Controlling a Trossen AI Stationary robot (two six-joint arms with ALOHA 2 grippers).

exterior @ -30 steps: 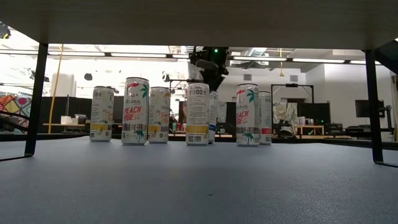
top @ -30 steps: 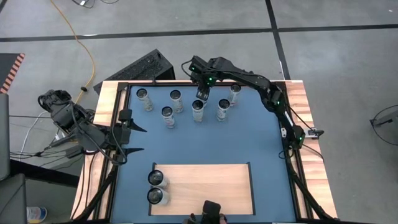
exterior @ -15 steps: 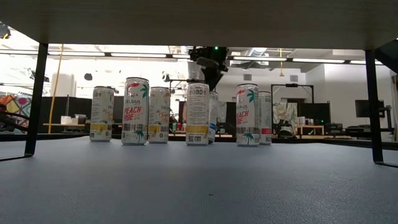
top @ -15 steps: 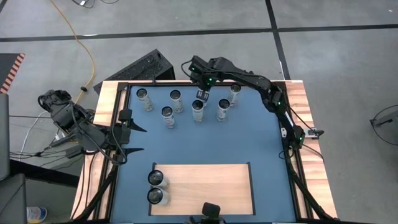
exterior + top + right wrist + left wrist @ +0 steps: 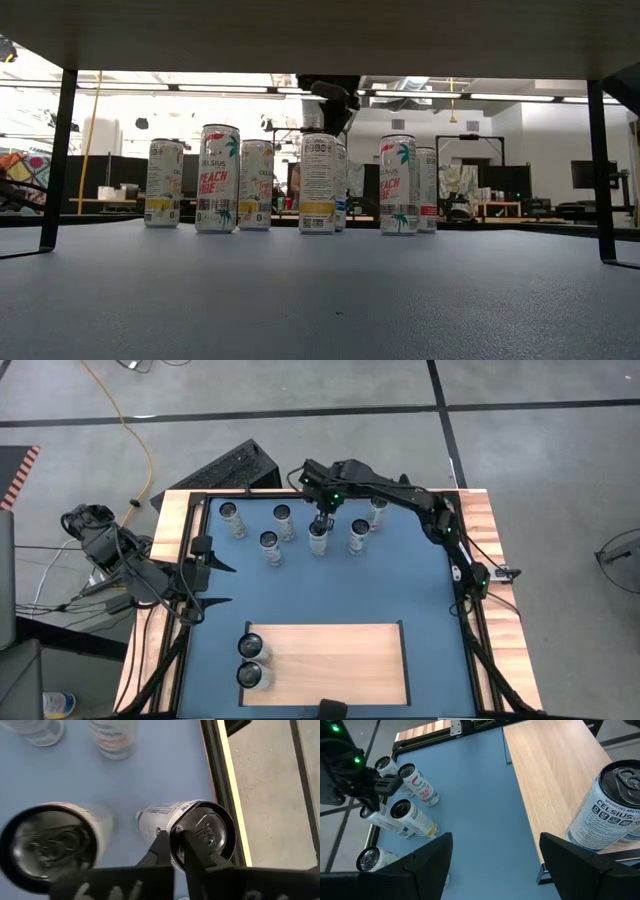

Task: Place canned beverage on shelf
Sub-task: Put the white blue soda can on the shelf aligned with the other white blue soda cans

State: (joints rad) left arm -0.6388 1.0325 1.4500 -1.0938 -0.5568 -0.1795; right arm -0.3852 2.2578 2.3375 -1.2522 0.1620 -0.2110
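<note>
Seven white beverage cans stand upright on their bases on the blue surface near the far edge, among them one in the middle [image 5: 318, 536] [image 5: 317, 183]. Two more cans [image 5: 251, 648] [image 5: 249, 676] stand on the left end of the pale wooden shelf [image 5: 335, 660] near the front edge. My right gripper [image 5: 322, 513] [image 5: 338, 112] hovers just above the tops of the middle cans, its fingers [image 5: 161, 851] nearly together, over a can's rim [image 5: 202, 832]. It touches nothing. My left gripper [image 5: 218, 582] [image 5: 492, 865] waits open at the table's left side.
A black frame [image 5: 455, 550] borders the blue surface [image 5: 400, 585], with wooden side strips outside it. The cans in the far group stand close together. One shelf can [image 5: 610, 805] shows close to my left gripper. The right part of the shelf [image 5: 555, 765] is bare wood.
My right gripper has risen a little above the can tops and has shifted slightly toward the table's front edge. The cans have stayed where they were.
</note>
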